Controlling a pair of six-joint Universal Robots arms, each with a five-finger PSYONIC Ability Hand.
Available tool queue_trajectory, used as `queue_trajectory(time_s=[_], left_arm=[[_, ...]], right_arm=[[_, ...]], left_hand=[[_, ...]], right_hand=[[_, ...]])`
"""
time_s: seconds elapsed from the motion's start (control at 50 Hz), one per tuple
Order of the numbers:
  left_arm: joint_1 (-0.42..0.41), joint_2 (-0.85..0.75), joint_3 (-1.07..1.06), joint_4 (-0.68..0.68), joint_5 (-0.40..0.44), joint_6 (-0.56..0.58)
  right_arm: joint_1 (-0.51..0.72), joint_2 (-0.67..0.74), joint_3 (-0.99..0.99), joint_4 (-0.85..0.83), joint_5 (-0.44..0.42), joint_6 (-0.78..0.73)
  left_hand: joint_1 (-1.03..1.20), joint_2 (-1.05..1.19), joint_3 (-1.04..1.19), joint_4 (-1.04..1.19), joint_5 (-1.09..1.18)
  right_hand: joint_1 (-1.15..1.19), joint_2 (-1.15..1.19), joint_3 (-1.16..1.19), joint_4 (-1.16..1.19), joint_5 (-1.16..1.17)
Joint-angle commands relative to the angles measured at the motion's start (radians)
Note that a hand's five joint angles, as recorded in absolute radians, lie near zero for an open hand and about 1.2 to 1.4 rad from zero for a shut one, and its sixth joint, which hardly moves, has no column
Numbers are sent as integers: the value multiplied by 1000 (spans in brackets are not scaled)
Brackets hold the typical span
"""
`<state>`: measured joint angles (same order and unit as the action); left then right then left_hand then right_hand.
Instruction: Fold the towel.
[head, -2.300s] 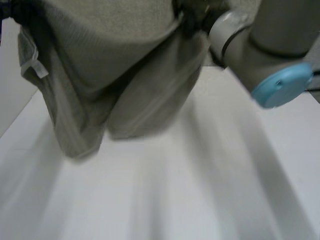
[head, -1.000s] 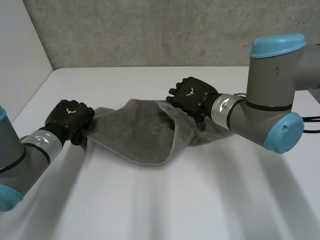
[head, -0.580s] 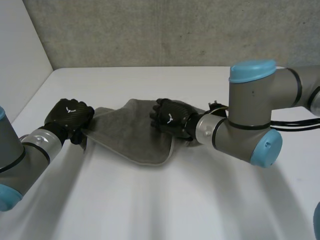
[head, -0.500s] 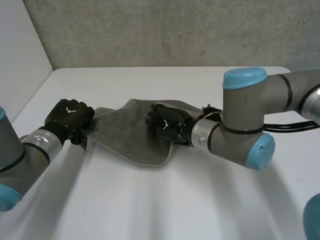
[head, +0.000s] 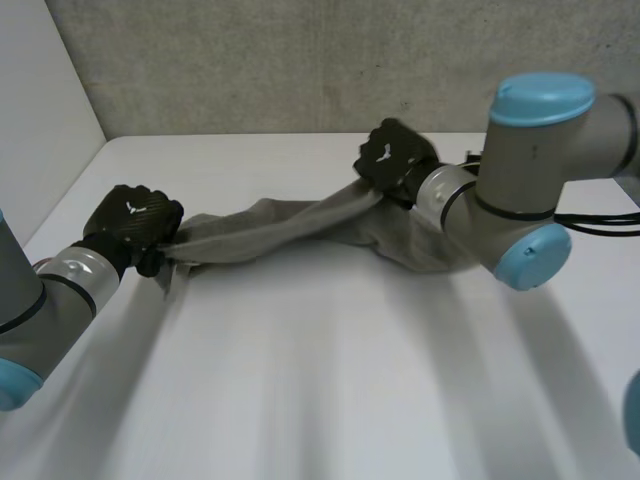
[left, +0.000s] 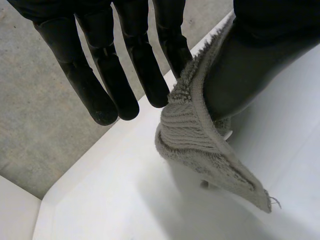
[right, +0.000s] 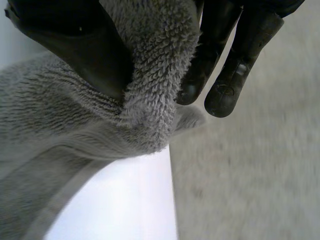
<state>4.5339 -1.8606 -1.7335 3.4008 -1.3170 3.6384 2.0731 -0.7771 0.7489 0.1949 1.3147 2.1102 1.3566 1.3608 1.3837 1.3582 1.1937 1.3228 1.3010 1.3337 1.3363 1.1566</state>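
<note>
The light is soft and even, and it seems to come from above and from the far side. The white table (head: 330, 400) is bright, with no hard glare. Under the towel (head: 270, 232) lies a pale grey shadow with fuzzy edges. The wall (head: 300, 60) is dimmer. In the left wrist view, the fingers (left: 80, 75) of the left hand (left: 142, 60) look almost black. On the right hand (right: 75, 40), one of the fingertips (right: 224, 95) has a small shine
</note>
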Motion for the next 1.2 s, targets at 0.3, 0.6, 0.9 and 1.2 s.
queue_trajectory(time_s=[0.3,0.6,0.9,1.2], left_arm=[[-67,-195,293,11,-8,3],[-116,-230,828,537,-128,-107],[-44,-197,486,460,-54,-129],[46,-190,-49,446,183,221]], right_arm=[[2,-71,7,71,255,231],[2,-174,-105,-874,250,250],[-2,-2,-195,-212,210,252],[12,92,44,169,212,220]], left_hand=[[40,35,13,38,28],[40,35,13,38,28],[40,35,13,38,28],[40,35,13,38,28]], right_hand=[[73,95,63,60,65],[73,95,63,60,65],[73,95,63,60,65],[73,95,63,60,65]])
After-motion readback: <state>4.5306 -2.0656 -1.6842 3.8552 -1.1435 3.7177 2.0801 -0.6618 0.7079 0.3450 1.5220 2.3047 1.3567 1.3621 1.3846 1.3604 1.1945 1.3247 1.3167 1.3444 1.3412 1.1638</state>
